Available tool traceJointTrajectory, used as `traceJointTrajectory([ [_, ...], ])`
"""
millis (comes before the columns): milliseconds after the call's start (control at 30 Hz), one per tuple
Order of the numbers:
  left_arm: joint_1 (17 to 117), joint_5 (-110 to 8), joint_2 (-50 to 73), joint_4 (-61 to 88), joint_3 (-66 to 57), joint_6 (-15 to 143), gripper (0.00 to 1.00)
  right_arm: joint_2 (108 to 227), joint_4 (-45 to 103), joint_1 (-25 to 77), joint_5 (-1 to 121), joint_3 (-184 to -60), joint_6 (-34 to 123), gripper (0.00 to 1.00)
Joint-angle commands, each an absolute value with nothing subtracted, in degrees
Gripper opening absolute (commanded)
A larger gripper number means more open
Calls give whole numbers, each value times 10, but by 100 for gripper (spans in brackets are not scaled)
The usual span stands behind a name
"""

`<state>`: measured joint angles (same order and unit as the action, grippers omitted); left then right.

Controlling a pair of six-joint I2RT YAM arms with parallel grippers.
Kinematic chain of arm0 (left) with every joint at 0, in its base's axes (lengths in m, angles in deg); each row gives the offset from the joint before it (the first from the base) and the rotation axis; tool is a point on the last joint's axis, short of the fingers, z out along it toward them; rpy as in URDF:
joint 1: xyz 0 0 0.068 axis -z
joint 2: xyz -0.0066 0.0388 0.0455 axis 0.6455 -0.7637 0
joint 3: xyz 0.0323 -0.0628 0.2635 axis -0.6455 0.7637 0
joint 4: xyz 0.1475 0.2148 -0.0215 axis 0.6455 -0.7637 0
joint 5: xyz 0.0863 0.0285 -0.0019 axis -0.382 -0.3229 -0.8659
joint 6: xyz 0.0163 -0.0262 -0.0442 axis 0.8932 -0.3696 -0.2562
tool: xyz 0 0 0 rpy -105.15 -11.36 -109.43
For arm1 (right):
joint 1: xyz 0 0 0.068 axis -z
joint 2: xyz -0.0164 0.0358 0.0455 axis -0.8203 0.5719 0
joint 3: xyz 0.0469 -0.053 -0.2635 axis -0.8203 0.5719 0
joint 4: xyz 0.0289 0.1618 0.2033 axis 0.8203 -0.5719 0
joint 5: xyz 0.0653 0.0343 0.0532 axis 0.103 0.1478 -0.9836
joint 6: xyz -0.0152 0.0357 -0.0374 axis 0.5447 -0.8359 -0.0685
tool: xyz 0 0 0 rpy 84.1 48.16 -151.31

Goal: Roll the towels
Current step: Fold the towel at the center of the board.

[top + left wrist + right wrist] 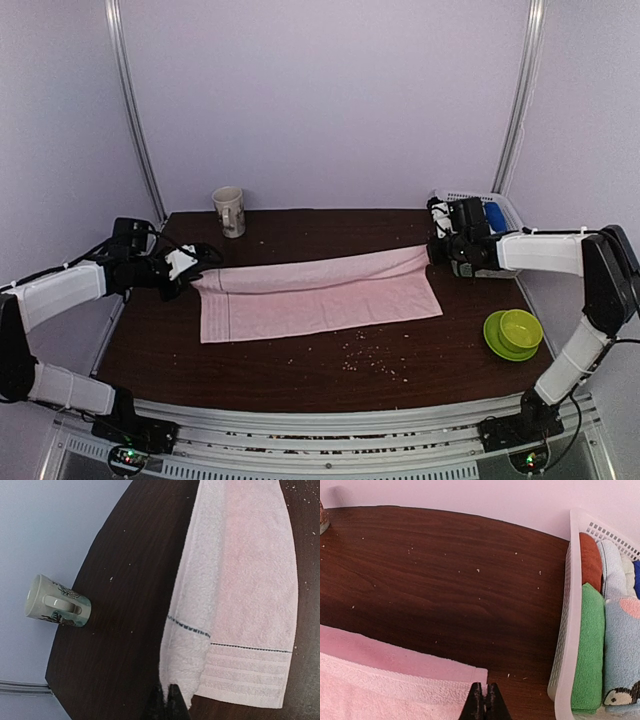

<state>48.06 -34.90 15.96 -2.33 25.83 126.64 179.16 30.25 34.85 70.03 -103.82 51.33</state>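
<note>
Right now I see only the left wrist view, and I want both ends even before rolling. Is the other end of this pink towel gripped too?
Observer: Yes. The right hand is shut on the far-end corner of the pink towel.
Operator: What lies beyond that hand?
Observer: A white basket stands just past it at the table's right rear corner, with other towels packed inside.
Operator: Anything at the front on that side?
Observer: A green bowl sits on a green plate to the right of the towel, apart from it.
</note>
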Motion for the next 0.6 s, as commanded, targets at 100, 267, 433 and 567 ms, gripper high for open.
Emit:
traceJointTrajectory([
  [100, 477, -332, 179, -48, 277, 1296, 0, 1757, 286, 353, 707, -1009, 503, 0],
  [267, 477, -323, 184, -63, 280, 1306, 0, 1750, 282, 353, 710, -1004, 506, 0],
  [433, 477, -304, 178, -114, 279, 1345, 0, 1761, 275, 353, 709, -1003, 507, 0],
  [567, 476, -299, 166, -140, 279, 1364, 0, 1770, 278, 353, 707, -998, 504, 0],
])
